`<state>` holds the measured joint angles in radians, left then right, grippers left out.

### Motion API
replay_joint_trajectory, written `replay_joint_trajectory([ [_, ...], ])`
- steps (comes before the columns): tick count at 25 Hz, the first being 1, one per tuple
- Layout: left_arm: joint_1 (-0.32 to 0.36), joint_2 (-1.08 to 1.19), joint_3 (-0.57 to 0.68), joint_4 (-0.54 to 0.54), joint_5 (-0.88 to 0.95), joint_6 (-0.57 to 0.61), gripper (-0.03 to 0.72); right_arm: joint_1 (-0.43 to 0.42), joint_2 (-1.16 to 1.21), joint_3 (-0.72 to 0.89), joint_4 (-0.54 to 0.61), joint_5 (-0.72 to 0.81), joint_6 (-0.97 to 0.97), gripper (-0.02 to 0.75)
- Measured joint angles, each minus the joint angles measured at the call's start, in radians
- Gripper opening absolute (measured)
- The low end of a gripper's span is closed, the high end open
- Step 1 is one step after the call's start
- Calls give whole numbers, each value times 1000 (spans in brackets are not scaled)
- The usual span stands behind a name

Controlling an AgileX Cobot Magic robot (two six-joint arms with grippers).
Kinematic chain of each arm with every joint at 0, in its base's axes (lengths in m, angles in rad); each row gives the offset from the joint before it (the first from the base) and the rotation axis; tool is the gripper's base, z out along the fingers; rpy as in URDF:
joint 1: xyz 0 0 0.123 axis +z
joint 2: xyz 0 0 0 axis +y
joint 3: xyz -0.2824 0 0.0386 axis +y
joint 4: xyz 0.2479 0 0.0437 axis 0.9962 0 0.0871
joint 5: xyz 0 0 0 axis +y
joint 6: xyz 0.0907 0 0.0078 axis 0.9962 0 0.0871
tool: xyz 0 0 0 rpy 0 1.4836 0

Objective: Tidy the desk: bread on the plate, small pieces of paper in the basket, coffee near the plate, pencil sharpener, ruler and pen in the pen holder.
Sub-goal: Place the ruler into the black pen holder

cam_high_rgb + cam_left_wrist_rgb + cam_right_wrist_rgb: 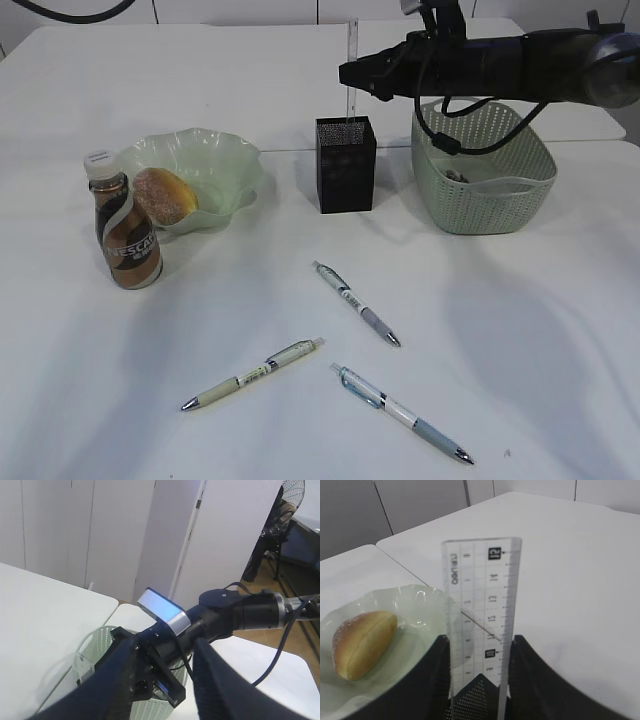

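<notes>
White desk [560, 330] near its front edge: you've got three pens [356, 303]; right gripper [479, 652] clamps one clear plastic ruler [479, 610], left gripper's [162, 680] jaws sit apart, empty.

The matte-black, tube-shaped right arm [500, 60] trails looping black cables and carries a silver-grey camera block [163, 611] near its wrist.

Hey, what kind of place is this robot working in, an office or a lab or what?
Probably a robotics lab or an office-like test room. A plain white desk is staged with pens, a pen holder and a basket; the left wrist view shows white partition panels and a standing fan.
</notes>
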<state>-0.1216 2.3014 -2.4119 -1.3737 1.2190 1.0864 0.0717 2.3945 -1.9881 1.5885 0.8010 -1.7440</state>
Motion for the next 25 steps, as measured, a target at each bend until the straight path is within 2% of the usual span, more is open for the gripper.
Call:
replay_joint_trajectory([
  [16,0,0,0,0,0,0,257,0,20,0,0,0,-15,279],
  [25,0,0,0,4,0,0,247,0,40,0,5,13,-15,328],
])
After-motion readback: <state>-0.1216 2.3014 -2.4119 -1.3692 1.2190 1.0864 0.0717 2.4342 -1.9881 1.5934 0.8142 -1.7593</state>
